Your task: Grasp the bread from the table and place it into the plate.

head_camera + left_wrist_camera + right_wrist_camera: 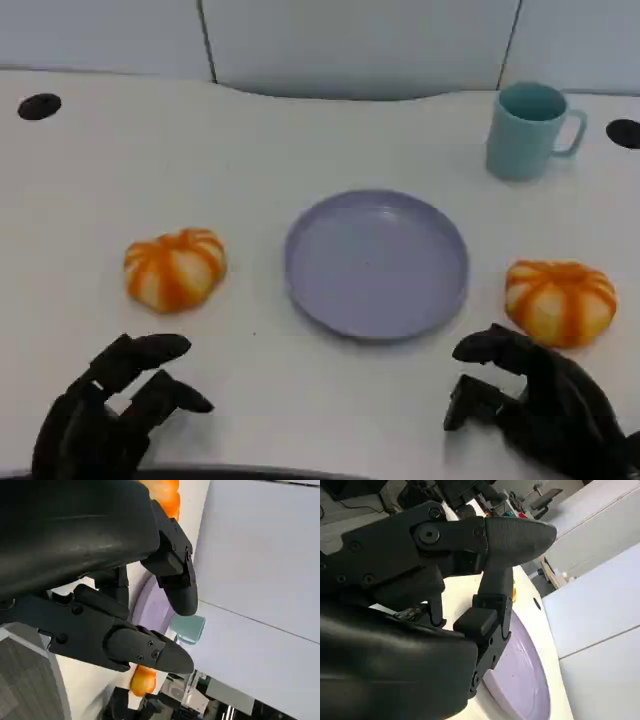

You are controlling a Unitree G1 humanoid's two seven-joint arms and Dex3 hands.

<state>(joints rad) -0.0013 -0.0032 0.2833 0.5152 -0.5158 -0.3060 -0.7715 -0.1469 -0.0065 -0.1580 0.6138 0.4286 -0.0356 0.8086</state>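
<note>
Two orange-and-white striped buns on the counter (90, 160), one for each hand. Left bun (175, 268) just ahead of the left hand (115, 410), apart from it. Right bun (560, 300) just ahead of the right hand (535, 405), very near its fingertips, perhaps touching; hard to tell. Plate (377, 262) between the two buns, ahead of both hands and inward of each, with nothing on it. Teal cup (530, 130) well beyond the right hand, past the plate.

Left hand released, fingers apart and lightly curled, holding nothing. Right hand likewise released, fingers parted, grasping nothing. No bun lifted yet; task at its start.

Risks from here, as judgement:
- Wrong choice of bun unclear from the task wording; either seems to fit.
- Rounded, soft-looking buns likely to roll or skid forward if nudged by fingertips before closing, the right one especially, being so near.
- Too hard a squeeze likely to dent the bun; too light, a drop on the way over.
- Low carry likely to clip the plate rim and shove the plate.
- Wide right-arm sweep could reach toward the cup, though it stands well off.
</note>
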